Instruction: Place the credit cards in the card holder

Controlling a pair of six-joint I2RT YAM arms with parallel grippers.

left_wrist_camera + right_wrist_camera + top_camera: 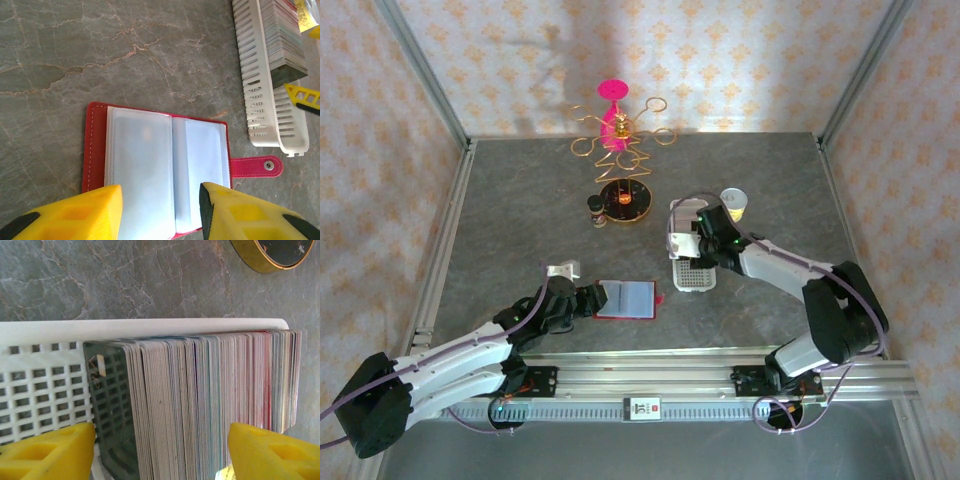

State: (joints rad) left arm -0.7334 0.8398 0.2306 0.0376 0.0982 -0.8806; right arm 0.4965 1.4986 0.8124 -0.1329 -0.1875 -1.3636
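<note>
Top view: the holder [625, 298] lies open left of the tray [696, 278]. The right claw [692, 245] hangs over the tray, the left claw [588, 299] at the holder's left end.

Left wrist: left claw apart, empty, above the holder's clear, likely limp pockets.

Right wrist: cards [210, 400] stand packed on edge in the tray, right claw apart astride them, gripping none. Probably light, stiff, slick; pinch one end card by its top edge.
</note>
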